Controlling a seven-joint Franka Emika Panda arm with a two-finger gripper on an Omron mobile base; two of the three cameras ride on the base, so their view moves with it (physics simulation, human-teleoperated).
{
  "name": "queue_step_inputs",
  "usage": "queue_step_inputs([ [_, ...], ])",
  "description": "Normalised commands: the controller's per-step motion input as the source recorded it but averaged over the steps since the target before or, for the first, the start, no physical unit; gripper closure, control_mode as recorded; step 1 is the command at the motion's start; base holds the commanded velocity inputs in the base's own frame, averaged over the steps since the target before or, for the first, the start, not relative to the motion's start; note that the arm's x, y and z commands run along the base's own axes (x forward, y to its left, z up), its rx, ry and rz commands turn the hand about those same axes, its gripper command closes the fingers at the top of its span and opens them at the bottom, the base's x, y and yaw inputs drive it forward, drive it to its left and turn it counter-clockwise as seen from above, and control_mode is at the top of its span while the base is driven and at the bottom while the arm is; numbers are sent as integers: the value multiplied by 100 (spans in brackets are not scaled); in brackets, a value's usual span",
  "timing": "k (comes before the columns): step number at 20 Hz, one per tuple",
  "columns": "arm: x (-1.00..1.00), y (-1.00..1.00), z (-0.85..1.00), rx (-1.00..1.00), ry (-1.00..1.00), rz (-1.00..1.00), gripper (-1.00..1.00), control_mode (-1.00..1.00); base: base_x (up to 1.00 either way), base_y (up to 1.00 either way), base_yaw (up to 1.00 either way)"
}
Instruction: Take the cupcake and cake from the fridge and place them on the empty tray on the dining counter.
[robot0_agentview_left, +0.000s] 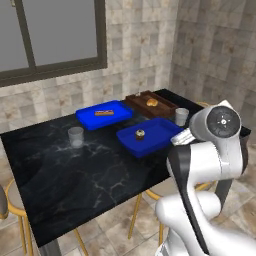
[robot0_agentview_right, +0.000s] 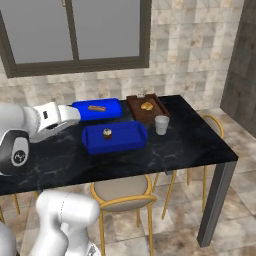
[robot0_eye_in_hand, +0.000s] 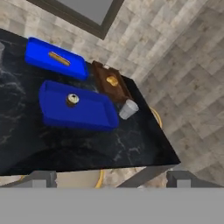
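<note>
One item is already on the tray (robot0_agentview_left: 159, 134): the cupcake (robot0_agentview_left: 140, 134) sits upright near the middle of it, pale cream top, dark wrapper base, tiny against the tray floor. Central spot makes sense, since the raised rim keeps it from sliding off and there is free floor beside it for the second piece. No cake visible on the tabletop (robot0_agentview_left: 75, 175), so by my read the job is half done and the fridge trip for the cake is next.

Pincer (robot0_eye_in_hand: 111, 183) is released, jaws spread wide, nothing between the tips; it hangs off the near edge of the tabletop, well apart from the tray, looking down across it.

Materials:
- tray: blue plastic, shallow rectangle, smooth, rounded corners
- tabletop: black marble, white veins, glossy, hard; long rectangle on dark legs
- second blue tray (robot0_agentview_left: 104, 114) behind it, same shape, carries a tan bread stick, so not the target
- dark brown tray (robot0_agentview_left: 150, 104) at the back right, wood look, with a small golden bun
- two grey cups, one (robot0_agentview_left: 181, 116) just beside the target tray's right end, one (robot0_agentview_left: 76, 136) to its left
- stools (robot0_agentview_right: 122, 197): yellow metal legs, round grey seats, tucked under the edge

Risk: the right cup stands close to the tray, tight for a low approach.
</note>
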Motion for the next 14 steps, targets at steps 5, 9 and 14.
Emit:
queue_step_inputs([
  [5,-81,0,2,0,3,15,-100,-100,0,0,0],
  [9,-69,-7,0,0,6,29,-100,-100,0,0,0],
  [14,-14,-14,-7,0,4,34,-100,-100,0,0,0],
])
